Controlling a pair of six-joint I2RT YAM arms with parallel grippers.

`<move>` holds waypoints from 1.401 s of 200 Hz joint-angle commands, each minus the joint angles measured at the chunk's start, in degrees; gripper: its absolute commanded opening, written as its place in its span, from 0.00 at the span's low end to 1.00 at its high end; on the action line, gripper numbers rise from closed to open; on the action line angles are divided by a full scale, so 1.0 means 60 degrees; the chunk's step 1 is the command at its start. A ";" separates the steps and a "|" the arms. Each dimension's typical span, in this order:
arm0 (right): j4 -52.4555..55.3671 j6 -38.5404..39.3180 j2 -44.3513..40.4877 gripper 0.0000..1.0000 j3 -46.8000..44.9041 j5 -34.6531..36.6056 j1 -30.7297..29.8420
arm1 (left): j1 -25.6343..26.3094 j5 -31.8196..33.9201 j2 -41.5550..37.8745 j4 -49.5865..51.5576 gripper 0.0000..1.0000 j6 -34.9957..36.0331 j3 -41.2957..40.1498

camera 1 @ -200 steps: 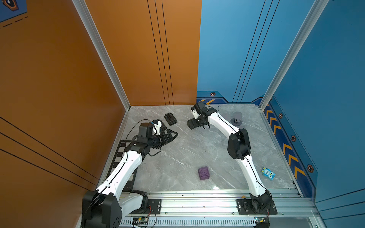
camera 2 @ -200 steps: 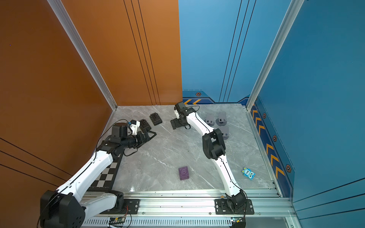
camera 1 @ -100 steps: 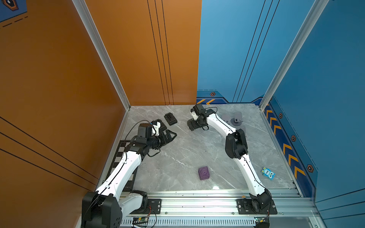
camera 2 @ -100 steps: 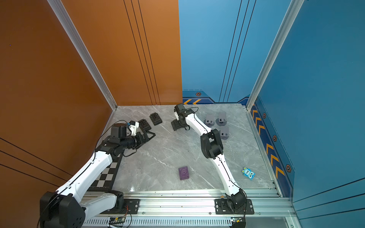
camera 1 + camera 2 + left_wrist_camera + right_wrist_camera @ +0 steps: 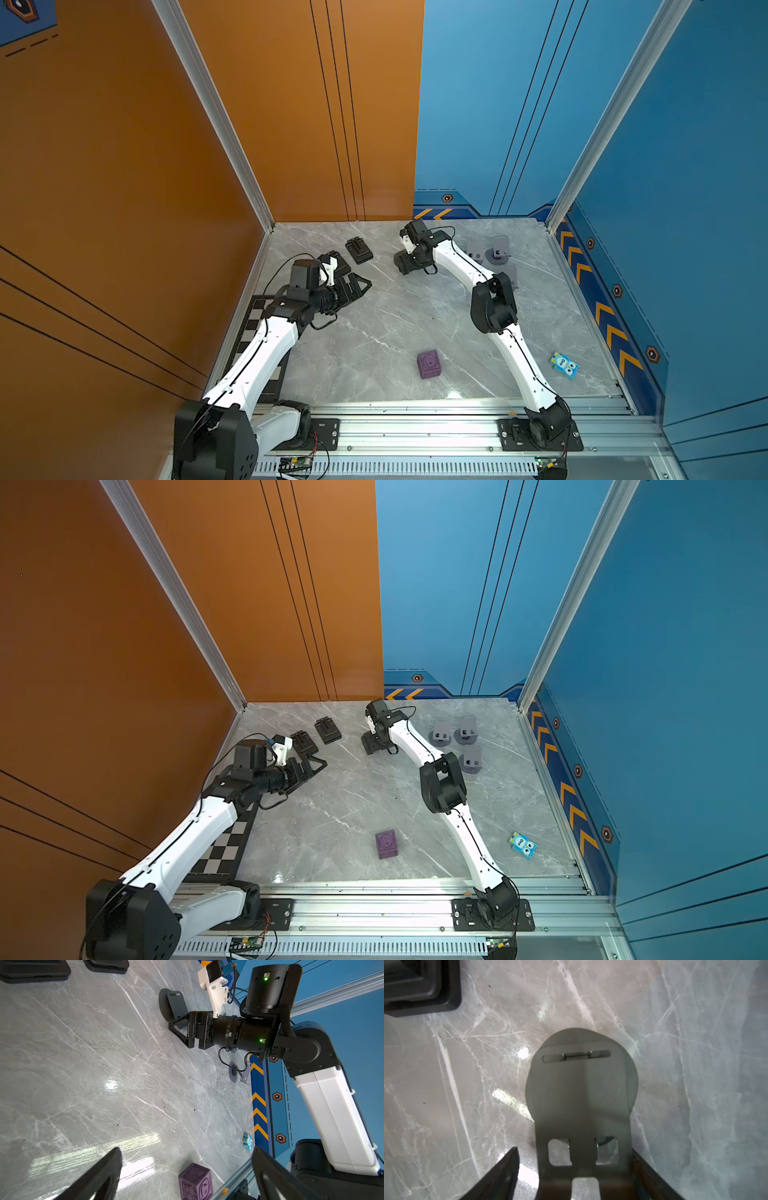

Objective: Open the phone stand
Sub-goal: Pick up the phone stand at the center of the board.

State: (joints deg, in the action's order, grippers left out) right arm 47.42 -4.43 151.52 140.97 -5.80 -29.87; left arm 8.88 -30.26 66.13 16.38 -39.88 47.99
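Grey marble table (image 5: 395, 324) carries everything. In both top views the right gripper (image 5: 404, 266) hangs low near the middle of the far edge. The phone stand beneath it is hidden by the gripper's body. The left gripper (image 5: 360, 286) hovers near the left edge, spread wide, with nothing between its fingers. Black flat pieces (image 5: 359, 250) lie toward the far left corner. Grey stands with raised plates (image 5: 498, 249) cluster toward the far right corner. A purple cube (image 5: 429, 364) sits near the middle of the near edge and a blue toy (image 5: 565, 365) near the near right corner. A checkered board (image 5: 224, 850) lies along the left edge under the left arm. In the left wrist view the left gripper (image 5: 187, 1155) has its fingers far apart with marble and the purple cube in view beyond them. Across the table, the right gripper (image 5: 171, 1026) is down at the phone stand (image 5: 174, 1001), whose round base rests on the marble. The purple cube (image 5: 196, 1182) and the blue toy (image 5: 247, 1142) show nearer the near edge. In the right wrist view the phone stand (image 5: 581, 1095) looks folded, its plate lying over the round base, between the fingers of the right gripper (image 5: 574, 1152). One finger (image 5: 645, 1169) appears to touch the plate's edge. The other finger (image 5: 508, 1165) stands apart from it, with a strip of marble showing between. The jaws are therefore partly open and not clamped on the stand.
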 commanded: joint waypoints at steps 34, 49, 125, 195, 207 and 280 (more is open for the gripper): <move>0.0241 0.0057 -0.0260 0.59 -0.0005 0.0156 -0.0047 | -0.0119 -0.0260 -0.0057 0.0273 0.98 0.0212 0.0091; 0.0255 0.0054 -0.0596 0.58 -0.0458 0.0107 -0.0045 | -0.0130 -0.0260 -0.0051 0.0273 0.98 0.0221 0.0087; 0.0311 -0.0076 -0.3355 0.57 -0.4609 -0.0877 -0.0208 | 0.0164 0.0170 0.0756 0.0196 0.98 0.0858 0.0466; 0.0566 0.0047 -0.3583 0.64 -0.5622 -0.0703 -0.0452 | 0.0643 0.0319 0.1423 -0.0210 0.98 0.0883 0.0842; 0.0739 0.0109 -0.3455 0.65 -0.5476 -0.0668 -0.0457 | 0.0672 0.0338 0.1477 -0.0216 0.98 0.0877 0.0885; 0.1080 0.0269 -0.3234 0.93 -0.4709 -0.0276 -0.0547 | 0.0746 0.0385 0.1707 -0.0353 0.98 0.0780 0.1024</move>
State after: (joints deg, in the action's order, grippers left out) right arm 51.44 -3.36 130.45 110.13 -9.02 -32.69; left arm 12.84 -29.06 75.50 15.22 -35.77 52.27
